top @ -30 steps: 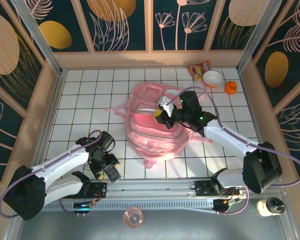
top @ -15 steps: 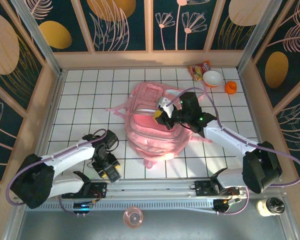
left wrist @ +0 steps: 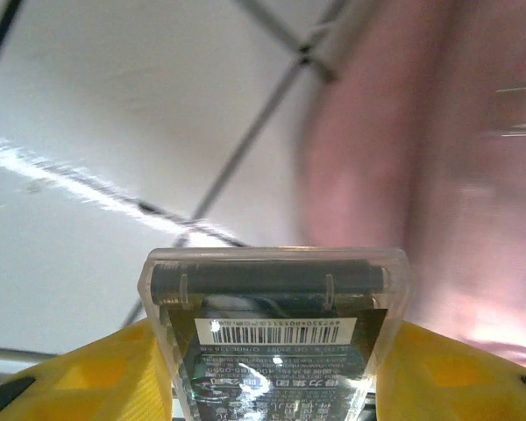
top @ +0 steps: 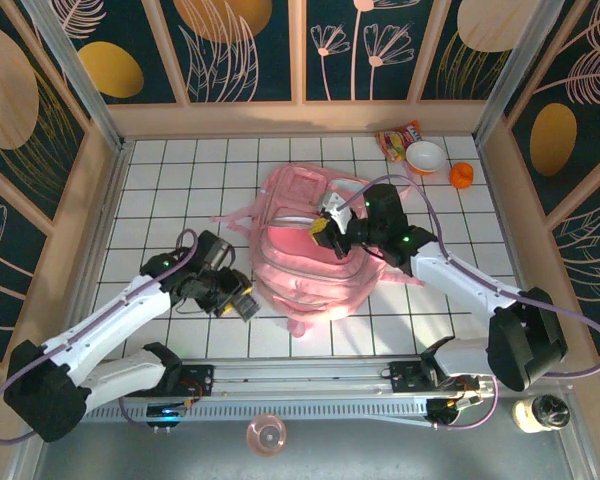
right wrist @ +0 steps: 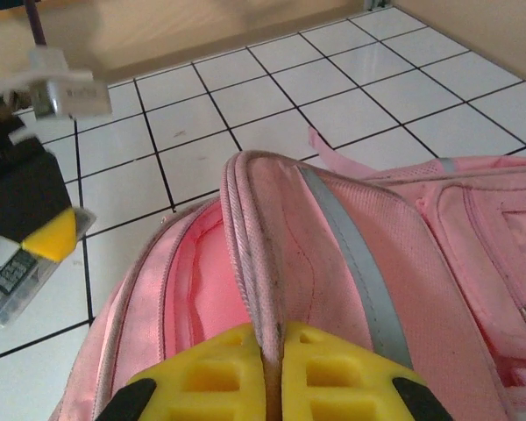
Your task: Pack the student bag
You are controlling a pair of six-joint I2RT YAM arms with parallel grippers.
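The student bag (top: 302, 272) lies pink and soft in the middle of the tiled table. My right gripper (top: 323, 225) is shut on the rim of its flap (right wrist: 256, 263) and holds it lifted, so the pink inside (right wrist: 193, 289) shows. My left gripper (top: 242, 303) hangs just left of the bag, shut on a clear plastic case (left wrist: 276, 320) with dark contents and a barcode label. In the right wrist view the left gripper (right wrist: 37, 230) and the case (right wrist: 16, 279) show at the far left, beside the bag's opening. The bag (left wrist: 438, 149) is a pink blur ahead of the case.
A snack packet (top: 398, 138), a white bowl (top: 425, 156) and an orange cap (top: 461, 176) sit at the back right. A pink round lid (top: 266, 435) and a jar (top: 540, 412) lie beyond the near rail. Wooden walls (top: 75, 220) ring the table.
My left arm has swung from the near edge up and right to the bag's left side, its jaws closing on the clear case. The right gripper has kept its hold on the flap.
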